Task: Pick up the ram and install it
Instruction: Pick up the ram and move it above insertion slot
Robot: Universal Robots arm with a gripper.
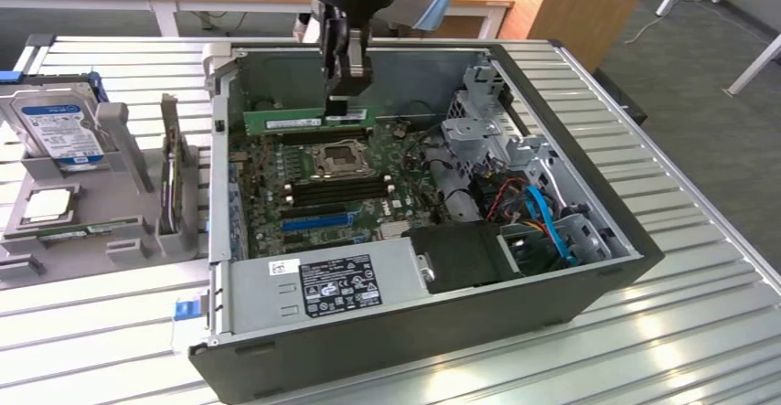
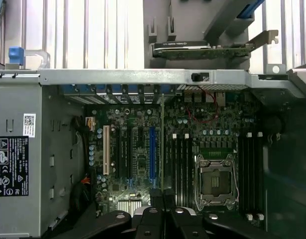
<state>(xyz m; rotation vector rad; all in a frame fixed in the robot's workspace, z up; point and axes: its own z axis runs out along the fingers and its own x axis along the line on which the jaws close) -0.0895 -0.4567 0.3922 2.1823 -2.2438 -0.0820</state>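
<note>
The ram (image 1: 299, 120) is a long green stick with a pale label. It hangs level above the motherboard (image 1: 324, 181) inside the open computer case (image 1: 586, 240). My gripper (image 1: 346, 105) comes down from above and is shut on the stick's upper edge, near its end at the exterior view's right. In the wrist view the ram (image 2: 162, 144) shows edge-on as a thin line running out from between the fingertips (image 2: 152, 215). It lies over the board between the blue slot (image 2: 153, 154) and the black memory slots (image 2: 181, 164). The CPU socket (image 1: 339, 156) sits just below the stick.
A grey holder (image 1: 73, 231) outside the case, at the exterior view's left, carries a hard drive (image 1: 55, 126), an upright expansion card (image 1: 171, 172) and a loose processor (image 1: 47, 206). The power supply (image 1: 329, 282) fills the case's near side. A drive cage and cables (image 1: 537, 213) crowd the exterior view's right.
</note>
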